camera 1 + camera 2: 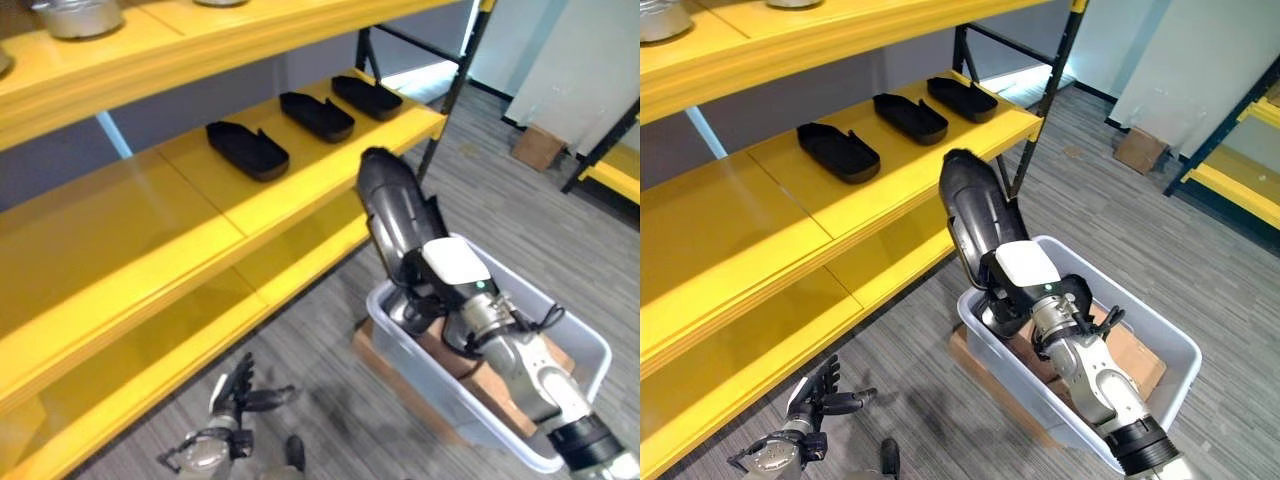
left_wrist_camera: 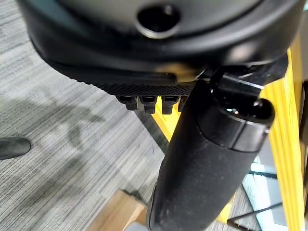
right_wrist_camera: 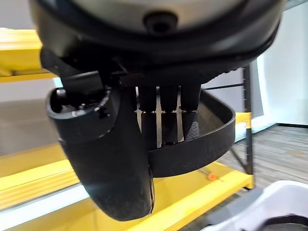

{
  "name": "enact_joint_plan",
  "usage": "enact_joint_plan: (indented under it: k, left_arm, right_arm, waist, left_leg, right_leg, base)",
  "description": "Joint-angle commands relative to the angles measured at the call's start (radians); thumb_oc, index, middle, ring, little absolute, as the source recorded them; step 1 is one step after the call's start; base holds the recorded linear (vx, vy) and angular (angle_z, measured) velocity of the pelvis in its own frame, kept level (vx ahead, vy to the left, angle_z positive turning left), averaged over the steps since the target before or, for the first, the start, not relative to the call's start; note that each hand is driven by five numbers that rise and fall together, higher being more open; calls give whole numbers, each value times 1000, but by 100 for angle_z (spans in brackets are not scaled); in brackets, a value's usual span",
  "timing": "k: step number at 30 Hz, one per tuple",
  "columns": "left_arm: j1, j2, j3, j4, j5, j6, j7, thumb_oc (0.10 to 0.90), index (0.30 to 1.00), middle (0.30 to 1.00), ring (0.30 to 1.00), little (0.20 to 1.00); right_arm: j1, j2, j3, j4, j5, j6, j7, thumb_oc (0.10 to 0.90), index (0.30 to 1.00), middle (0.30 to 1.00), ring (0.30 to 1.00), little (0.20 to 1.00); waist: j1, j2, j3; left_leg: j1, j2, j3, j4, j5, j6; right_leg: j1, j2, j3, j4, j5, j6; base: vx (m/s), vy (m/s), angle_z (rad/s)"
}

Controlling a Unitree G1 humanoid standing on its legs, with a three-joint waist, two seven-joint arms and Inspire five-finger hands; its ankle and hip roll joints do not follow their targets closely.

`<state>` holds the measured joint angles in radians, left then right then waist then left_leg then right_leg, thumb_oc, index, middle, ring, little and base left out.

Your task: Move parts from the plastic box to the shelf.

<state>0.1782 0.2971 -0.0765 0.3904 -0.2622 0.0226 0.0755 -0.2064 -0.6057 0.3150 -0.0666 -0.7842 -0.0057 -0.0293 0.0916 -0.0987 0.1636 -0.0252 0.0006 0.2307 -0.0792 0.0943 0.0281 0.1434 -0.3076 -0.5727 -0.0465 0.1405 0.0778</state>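
Observation:
My right hand point(image 1: 432, 288) is shut on a long black tray-shaped part point(image 1: 392, 205) and holds it up, tilted, above the white plastic box point(image 1: 590, 345). The part's far end is near the front edge of the yellow middle shelf point(image 1: 200, 190). In the right wrist view my fingers point(image 3: 166, 115) and thumb point(image 3: 106, 154) pinch the part's rim point(image 3: 207, 139). Three like black parts point(image 1: 247, 150) point(image 1: 317, 116) point(image 1: 367, 97) lie in a row on that shelf. My left hand point(image 1: 232, 395) hangs low near the floor, fingers spread open.
The box rests on flat cardboard point(image 1: 395, 365) on the grey floor. A black shelf post point(image 1: 450, 95) stands just behind the held part. A metal pot point(image 1: 78, 15) sits on the top shelf. A cardboard box point(image 1: 537, 147) and another yellow rack point(image 1: 615, 170) stand at the far right.

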Motion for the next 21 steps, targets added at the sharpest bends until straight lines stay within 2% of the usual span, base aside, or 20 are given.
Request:
enact_joint_plan:
  k: [1,4,7,8,9,10,11,13,15,17,18,20,21]
  left_arm:
    - [-56,21,8,-75,40,-74,10,900,1000,1000,1000,1000]
    - [-68,30,21,-69,51,-73,20,900,1000,1000,1000,1000]
    - [-78,36,25,-63,53,-72,26,900,1000,1000,1000,1000]
    - [-84,39,24,-59,55,-73,27,900,1000,1000,1000,1000]
    - [-94,41,19,-55,54,-75,31,900,1000,1000,1000,1000]
    - [-101,44,15,-51,53,-77,36,900,1000,1000,1000,1000]
    - [-111,49,4,-49,57,-80,40,900,1000,1000,1000,1000]
    - [-120,49,-6,-50,64,-79,40,900,1000,1000,1000,1000]
    - [-131,44,-16,-45,66,-75,41,900,1000,1000,1000,1000]
    - [-142,38,-23,-42,67,-73,46,900,1000,1000,1000,1000]
    - [-152,35,-28,-34,72,-70,48,900,1000,1000,1000,1000]
    - [-142,25,-25,-45,76,-73,44,900,1000,1000,1000,1000]
    - [-140,18,-29,-46,73,-74,46,900,1000,1000,1000,1000]
  right_arm:
    - [-200,-22,-4,-51,-24,-20,-76,400,300,300,300,300]
    - [-218,-3,9,-43,-34,-11,-75,400,300,300,300,300]
    - [-211,3,11,-40,-40,-8,-76,400,300,300,300,300]
    - [-210,6,12,-43,-45,-8,-71,400,300,300,300,300]
    - [-209,7,12,-49,-46,-7,-68,400,300,300,300,300]
    - [-208,6,11,-58,-46,-9,-66,400,300,300,300,300]
    - [-197,-2,-2,-83,-43,-15,-67,400,300,300,300,300]
    - [-180,-4,-20,-99,-32,-18,-75,400,300,300,300,300]
    - [-167,-7,-39,-115,-17,-26,-87,400,300,300,300,300]
    - [-161,-14,-55,-137,-5,-34,-99,400,300,300,300,300]
    - [-158,-19,-60,-146,-2,-38,-104,400,300,300,300,300]
    - [-129,-28,-82,-167,2,-42,-105,400,300,300,300,300]
    - [-124,-35,-94,-171,0,-42,-112,400,300,300,300,300]
  waist:
    - [25,22,-73]
    - [34,14,-69]
    - [27,13,-61]
    - [18,12,-55]
    - [-1,11,-45]
    - [-20,14,-41]
    - [-48,22,-37]
    - [-66,23,-39]
    - [-85,19,-44]
    - [-99,14,-50]
    - [-104,11,-53]
    - [-108,12,-61]
    - [-115,12,-66]
  left_leg:
    - [77,11,-56,-8,-133,-9]
    - [78,-26,-73,-8,-142,12]
    - [82,-42,-81,-8,-147,23]
    - [85,-48,-87,-8,-150,29]
    - [74,-52,-84,-8,-130,35]
    - [70,-51,-94,-8,-122,36]
    - [72,-47,-120,-8,-119,38]
    - [71,-45,-134,-8,-115,41]
    - [61,-50,-149,-8,-103,44]
    - [56,-63,-162,-8,-102,40]
    - [51,-70,-171,-8,-100,35]
    - [54,-78,-191,-8,-96,30]
    - [56,-79,-197,-8,-96,27]
  right_leg:
    - [-78,-52,46,38,73,123]
    - [-85,-90,50,77,89,132]
    - [-99,-109,73,132,90,130]
    - [-112,-111,107,160,99,128]
    - [-141,-101,161,168,115,101]
    - [-170,-69,251,171,113,85]
    - [-210,21,402,187,60,61]
    - [-228,107,462,213,-15,37]
    - [-251,199,502,229,-64,12]
    - [-277,267,534,205,-79,-3]
    - [-275,283,554,179,-78,-11]
    - [-240,273,552,150,-78,-8]
    - [-230,288,568,131,-72,-9]
  base:
    - [-7,227,37]
    - [-1,208,22]
    - [-2,117,15]
    - [-89,116,10]
    - [-109,80,20]
    - [-84,74,47]
    - [25,51,58]
    - [49,19,50]
    - [24,-21,32]
    - [40,-31,47]
    - [68,-18,35]
    - [53,-40,34]
    - [40,-80,54]
